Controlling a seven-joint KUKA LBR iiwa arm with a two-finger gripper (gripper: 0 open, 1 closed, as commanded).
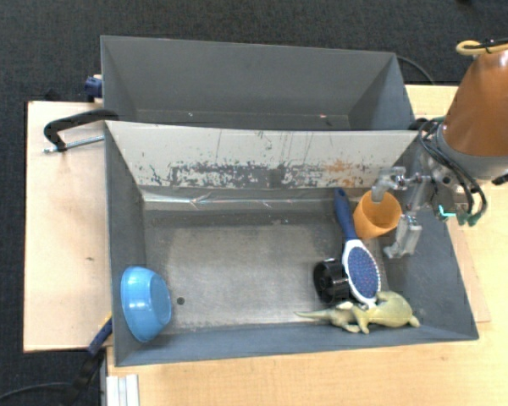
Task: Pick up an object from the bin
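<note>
Camera view: orange cup [377, 216] just left of pincer [404, 227], perhaps touching; pincer's state indiscernible.

The bin [237, 83] reads as grey sheet metal, matt and smooth up the outer walls. Now the inner back wall [262, 174]: coating scraped and speckled, worn rough. The floor [237, 269] looks dull, faintly scuffed. Over to the blue bowl [146, 303], glossy plastic, catching light. The orange cup [378, 215] is smooth plastic too, and the brush [361, 271] has a plastic handle. The lizard toy [377, 314] is matt, possibly rubbery. The gripper [404, 227] shows bare silvery metal, and the arm's orange cover [487, 100] shines
</note>
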